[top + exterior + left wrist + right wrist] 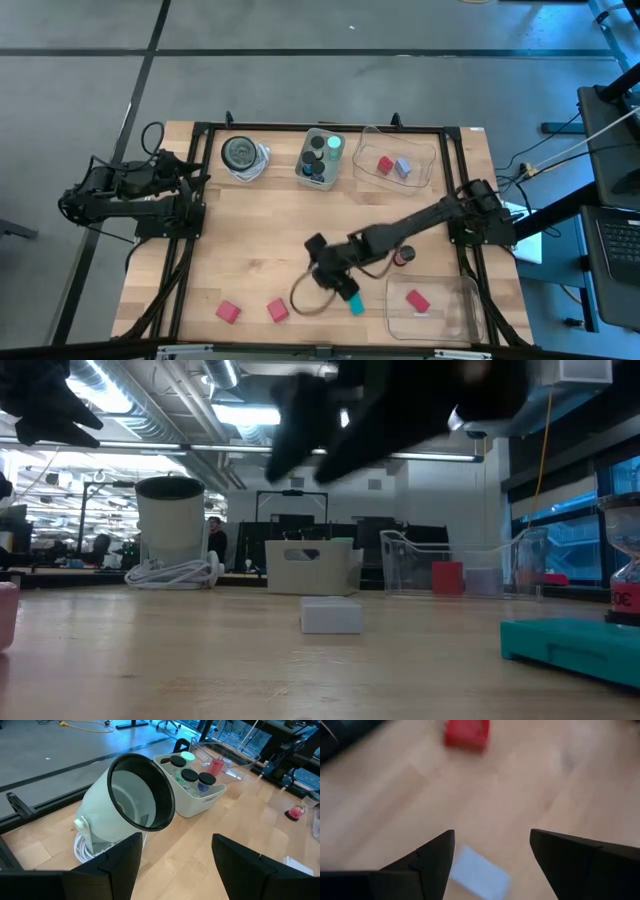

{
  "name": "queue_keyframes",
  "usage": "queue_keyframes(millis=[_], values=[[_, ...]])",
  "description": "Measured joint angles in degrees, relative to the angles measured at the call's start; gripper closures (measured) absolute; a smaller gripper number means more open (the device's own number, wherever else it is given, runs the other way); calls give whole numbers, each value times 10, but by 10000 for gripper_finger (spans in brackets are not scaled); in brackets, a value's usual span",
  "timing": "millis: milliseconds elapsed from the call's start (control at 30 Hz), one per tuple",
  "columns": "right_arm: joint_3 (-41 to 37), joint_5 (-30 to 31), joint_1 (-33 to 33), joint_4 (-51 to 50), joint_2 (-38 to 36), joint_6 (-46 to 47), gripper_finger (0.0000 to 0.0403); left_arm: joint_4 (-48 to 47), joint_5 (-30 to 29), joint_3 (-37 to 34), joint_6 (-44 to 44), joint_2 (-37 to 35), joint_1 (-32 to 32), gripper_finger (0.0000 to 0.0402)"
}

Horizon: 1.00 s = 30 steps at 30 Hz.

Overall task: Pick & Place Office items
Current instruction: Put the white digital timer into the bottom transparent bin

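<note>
My right gripper (322, 262) is open and hovers over the middle of the table's near half. In the right wrist view (492, 865) a white block (477, 875) lies on the wood below and between the fingers, untouched. The low view shows the same white block (331, 615) flat on the table, with the gripper (330, 420) well above it. A teal block (352, 300) lies just nearer, and two red blocks (228, 312) (277, 311) lie by the near edge. My left gripper (172, 865) is open and waits at the table's left edge (190, 185).
A white bin of dark cylinders, one green (320, 157), a white lamp (240, 153) and a clear tray with a red and a lavender block (395, 167) line the far edge. Another clear tray (430, 305) with one red block sits near right. A small red-based item (403, 257) stands beside my right arm.
</note>
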Motion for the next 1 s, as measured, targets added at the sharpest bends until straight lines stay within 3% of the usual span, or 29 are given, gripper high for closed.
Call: queue_keyframes(millis=[267,500,700,1000], values=[[-2,-36,-11,-77,28,-213,140,0,-1,0,0,0,0,164],[-2,26,-14,-82,41,-384,140,0,-3,0,0,0,0,164],[-2,13,-24,-74,45,-458,140,-2,-10,0,-5,0,0,164],[-2,-4,-41,-62,60,-449,140,-2,-11,0,-7,0,0,164]])
